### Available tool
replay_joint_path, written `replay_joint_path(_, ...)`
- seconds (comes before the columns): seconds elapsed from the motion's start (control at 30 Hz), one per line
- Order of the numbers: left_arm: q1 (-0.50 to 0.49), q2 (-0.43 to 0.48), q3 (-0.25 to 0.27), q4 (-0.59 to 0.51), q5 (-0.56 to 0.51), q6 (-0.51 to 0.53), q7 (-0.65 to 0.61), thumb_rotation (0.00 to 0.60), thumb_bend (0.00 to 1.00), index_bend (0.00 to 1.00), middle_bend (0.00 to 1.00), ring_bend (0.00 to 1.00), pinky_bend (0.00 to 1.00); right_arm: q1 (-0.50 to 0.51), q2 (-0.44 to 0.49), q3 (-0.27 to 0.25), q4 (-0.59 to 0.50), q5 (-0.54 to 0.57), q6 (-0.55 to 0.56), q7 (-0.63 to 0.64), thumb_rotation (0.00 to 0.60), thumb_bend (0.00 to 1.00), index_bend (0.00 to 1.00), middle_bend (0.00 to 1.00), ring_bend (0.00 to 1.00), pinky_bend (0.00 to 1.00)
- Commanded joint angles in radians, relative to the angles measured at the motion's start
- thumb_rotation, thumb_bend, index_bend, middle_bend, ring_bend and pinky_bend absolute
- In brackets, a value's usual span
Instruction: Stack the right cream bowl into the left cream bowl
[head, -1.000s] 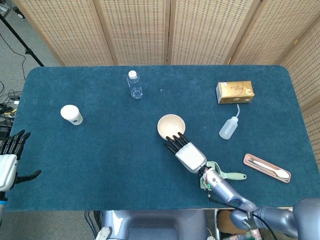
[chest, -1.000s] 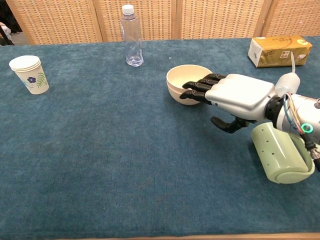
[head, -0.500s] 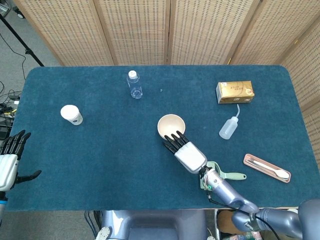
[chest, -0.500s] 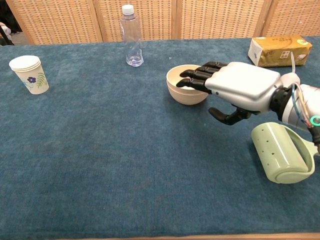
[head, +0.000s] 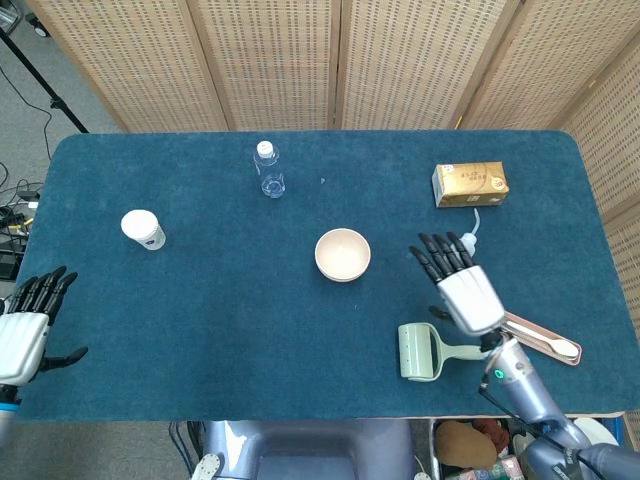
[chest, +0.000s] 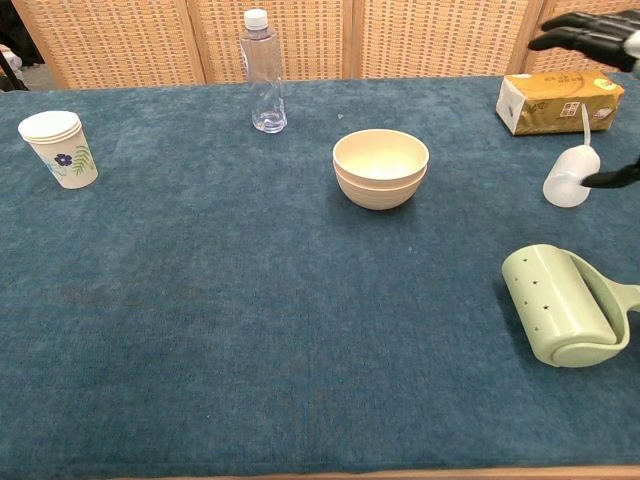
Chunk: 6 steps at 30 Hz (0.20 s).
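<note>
Though stacked already, cream bowls (chest: 380, 168) sat nested mid-bench (head: 200, 300); looked light, rigid, smooth-glazed, likely slippery, so best pinched at rim. Right hand (head: 462, 290) hung beside them, fingers spread, empty. Left hand (head: 25, 325) likewise empty, at bench edge.

My rig's two hands, silver-backed with black fingers (head: 440, 252).
The right hand (head: 462, 288) joins a blue-grey forearm; the left hand (head: 24, 325) looks alike.

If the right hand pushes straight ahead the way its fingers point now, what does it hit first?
Most likely nothing on the table; the squeeze bottle is below and beside the right hand's fingertips; beyond that, the tissue box. The hand looks raised above the table, so it may pass over the bottle.
</note>
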Motion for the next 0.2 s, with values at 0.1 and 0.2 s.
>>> replay_joint_path(0.1,0.017,-0.025,0.003,0.038,0.002,0.032,-0.020,0.600,0.00,0.00,0.00,0.00,0.00,-0.180,0.053,-0.018,0.103,0.070,0.159,0.139,0.600,0.00,0.00,0.00,0.00,0.00)
replay_joint_path(0.2,0.024,-0.024,0.000,0.036,-0.005,0.041,-0.035,0.600,0.00,0.00,0.00,0.00,0.00,-0.230,0.043,-0.022,0.137,0.072,0.202,0.182,0.600,0.00,0.00,0.00,0.00,0.00)
